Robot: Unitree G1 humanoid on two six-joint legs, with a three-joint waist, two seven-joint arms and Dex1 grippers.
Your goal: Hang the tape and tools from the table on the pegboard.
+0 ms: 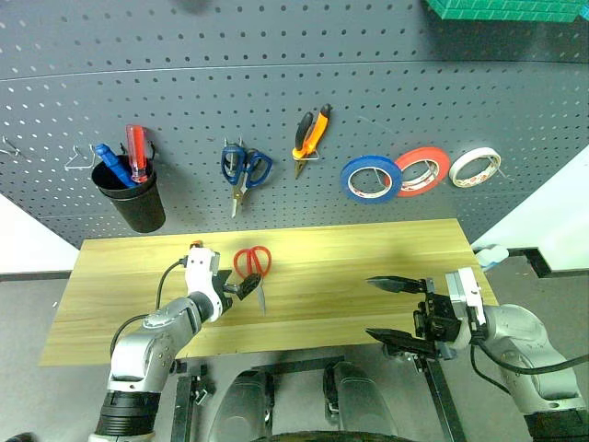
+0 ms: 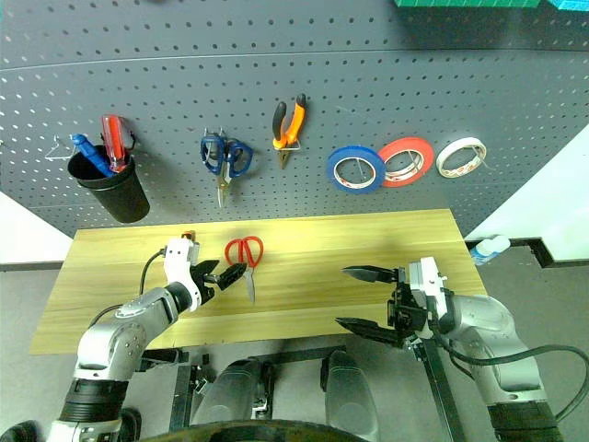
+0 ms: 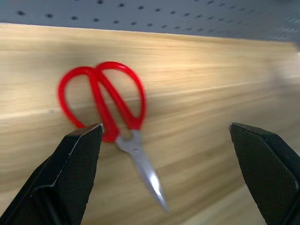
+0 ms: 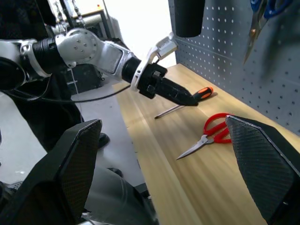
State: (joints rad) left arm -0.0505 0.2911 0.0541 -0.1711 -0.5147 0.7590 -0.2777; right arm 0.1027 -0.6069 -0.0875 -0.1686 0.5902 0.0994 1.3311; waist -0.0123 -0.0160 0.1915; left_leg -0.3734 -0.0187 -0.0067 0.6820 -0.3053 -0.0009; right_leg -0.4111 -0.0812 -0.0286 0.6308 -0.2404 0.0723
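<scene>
Head view: the red-handled scissors [image 1: 253, 267] lie flat on the wooden surface [image 1: 350, 267], blades toward 6 o'clock. The left claw [image 1: 241, 288] hovers just at their 7 o'clock, fingers apart. The right claw [image 1: 398, 313] hangs off the surface's front edge, fingers wide apart, holding nothing. On the pegboard [image 1: 276, 83] hang the pliers [image 1: 311, 136] and, at their 4 o'clock, the blue tape [image 1: 370, 179].

Left wrist view: the scissors sit between the parted fingers [image 3: 70, 173].

Right wrist view: a slim screwdriver [image 4: 187, 102] lies beyond the scissors.
</scene>
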